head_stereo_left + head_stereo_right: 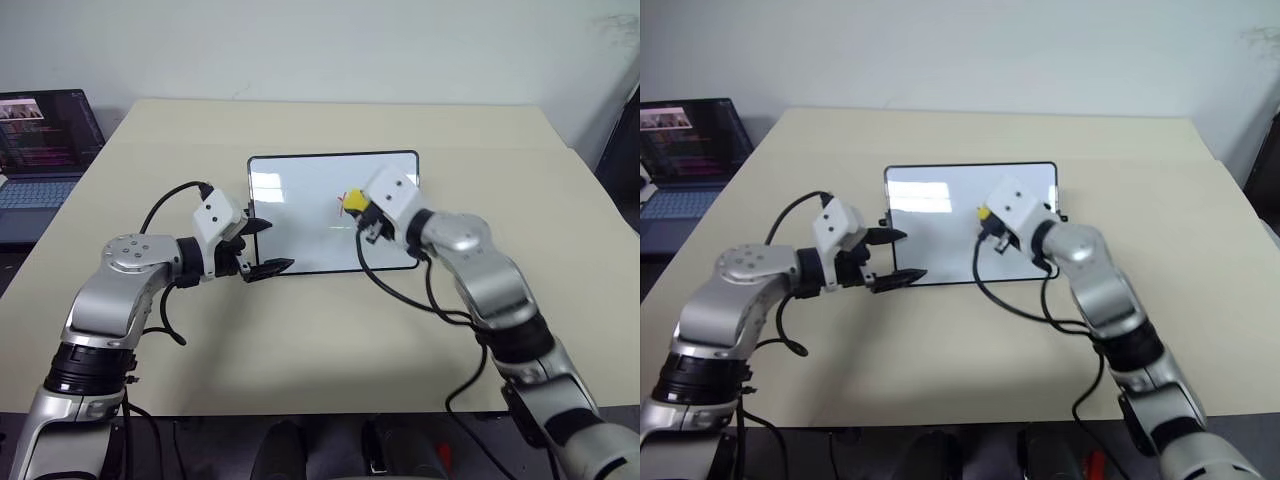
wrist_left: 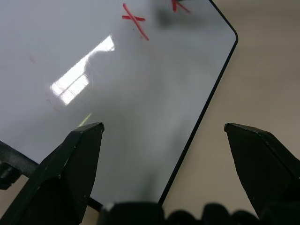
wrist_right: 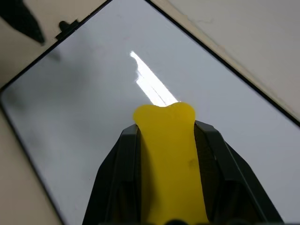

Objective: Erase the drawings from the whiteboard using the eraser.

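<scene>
The whiteboard (image 1: 300, 195) lies flat in the middle of the table. Red drawings (image 2: 135, 22) mark its surface: an X and another red mark (image 2: 177, 5) beside it. A red mark (image 1: 349, 199) also shows just next to the yellow eraser (image 1: 356, 204). My right gripper (image 3: 167, 130) is shut on the eraser (image 3: 168, 159) and holds it over the board's right half. My left gripper (image 1: 270, 246) stands open at the board's near left corner. The board's black edge (image 2: 197, 117) runs between its fingers, which hold nothing.
An open laptop (image 1: 40, 150) sits on a separate surface beyond the table's left edge. Black cables hang from both wrists above the tabletop (image 1: 330, 340). A wall rises behind the table's far edge.
</scene>
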Motion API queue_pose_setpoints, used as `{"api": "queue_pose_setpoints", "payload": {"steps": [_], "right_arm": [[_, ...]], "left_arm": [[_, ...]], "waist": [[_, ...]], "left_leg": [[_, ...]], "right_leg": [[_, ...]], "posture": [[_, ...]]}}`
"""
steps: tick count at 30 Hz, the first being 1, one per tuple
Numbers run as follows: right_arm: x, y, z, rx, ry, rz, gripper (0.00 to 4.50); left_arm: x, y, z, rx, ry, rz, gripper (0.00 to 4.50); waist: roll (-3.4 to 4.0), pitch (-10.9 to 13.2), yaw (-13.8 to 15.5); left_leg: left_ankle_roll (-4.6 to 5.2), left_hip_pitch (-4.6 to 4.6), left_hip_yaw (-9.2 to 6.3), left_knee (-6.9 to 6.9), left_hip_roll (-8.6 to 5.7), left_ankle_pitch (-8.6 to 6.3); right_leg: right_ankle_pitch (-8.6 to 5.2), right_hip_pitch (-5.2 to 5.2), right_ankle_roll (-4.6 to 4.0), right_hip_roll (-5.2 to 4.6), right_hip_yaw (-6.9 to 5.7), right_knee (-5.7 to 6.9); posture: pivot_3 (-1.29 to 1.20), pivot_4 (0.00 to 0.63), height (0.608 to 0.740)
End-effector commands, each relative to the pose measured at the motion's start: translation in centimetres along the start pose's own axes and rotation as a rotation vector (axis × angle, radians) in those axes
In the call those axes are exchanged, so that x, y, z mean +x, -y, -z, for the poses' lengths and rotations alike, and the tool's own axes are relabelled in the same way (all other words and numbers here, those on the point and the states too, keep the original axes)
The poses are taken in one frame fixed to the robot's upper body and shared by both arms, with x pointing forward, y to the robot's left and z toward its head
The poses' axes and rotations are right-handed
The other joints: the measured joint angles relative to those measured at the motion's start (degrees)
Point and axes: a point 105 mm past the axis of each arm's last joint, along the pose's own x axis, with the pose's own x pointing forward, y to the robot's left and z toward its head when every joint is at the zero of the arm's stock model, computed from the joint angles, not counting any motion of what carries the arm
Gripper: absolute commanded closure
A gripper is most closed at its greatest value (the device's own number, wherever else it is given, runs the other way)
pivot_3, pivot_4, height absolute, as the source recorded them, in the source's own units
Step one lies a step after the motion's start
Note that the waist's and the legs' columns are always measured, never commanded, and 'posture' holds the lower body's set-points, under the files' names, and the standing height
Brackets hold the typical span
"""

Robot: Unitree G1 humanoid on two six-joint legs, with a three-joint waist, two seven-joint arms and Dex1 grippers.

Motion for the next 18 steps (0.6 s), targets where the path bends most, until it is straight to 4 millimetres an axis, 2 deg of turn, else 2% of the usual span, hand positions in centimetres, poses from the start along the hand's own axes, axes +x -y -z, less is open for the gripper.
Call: {"api": "queue_pose_setpoints", "payload": {"steps": [1,6,9,11,14,18], "right_arm": [[1.8,1.1,-0.6,-0.066,0.027,0.043,3.30],[2.8,-0.1,2.0,-0.091,-0.050,-0.038,3.30],[2.2,-1.8,4.8,-0.129,-0.141,-0.139,3.30],[1.7,-2.5,5.9,-0.140,-0.172,-0.182,3.30],[1.7,-1.9,5.4,-0.159,-0.151,-0.144,3.30],[2.2,1.1,3.1,-0.179,-0.072,0.019,3.30]], "left_arm": [[-0.4,0.0,-1.5,0.056,0.030,0.003,0.00],[-0.3,0.3,-1.5,0.054,0.032,0.009,0.00],[-0.5,0.4,-1.5,0.051,0.030,0.008,0.00],[-0.6,0.5,-1.4,0.049,0.030,0.008,0.00],[-0.6,0.5,-1.4,0.046,0.030,0.008,0.00],[-0.7,0.6,-1.3,0.042,0.027,0.013,0.00]], "waist": [[0.00,0.0,0.0],[-0.01,0.0,0.1],[-0.03,0.0,0.1],[-0.03,0.0,0.0],[-0.03,0.0,0.0],[-0.03,0.0,0.0]], "left_leg": [[0.00,-0.01,0.02,-0.01,0.00,0.00],[0.00,-0.10,0.00,-0.04,0.03,-0.01],[0.01,-0.02,-0.04,-0.01,0.04,-0.01],[0.01,0.15,-0.05,0.00,0.03,-0.01],[0.02,0.56,-0.05,-0.01,0.01,-0.01],[0.09,0.61,-0.03,0.02,0.00,0.07]], "right_leg": [[0.00,0.00,0.00,0.00,-0.01,-0.01],[0.00,-0.03,-0.01,-0.09,0.01,-0.07],[0.00,0.01,-0.01,-0.16,0.06,-0.02],[0.00,0.18,-0.01,-0.16,0.02,-0.01],[-0.01,0.54,0.00,-0.13,0.01,0.02],[0.00,0.54,0.03,-0.05,0.01,0.04]], "posture": [[0.00,0.150,0.740],[0.00,0.150,0.740],[0.00,0.150,0.740],[0.00,0.150,0.740],[0.00,0.150,0.740],[0.00,0.150,0.740]]}}
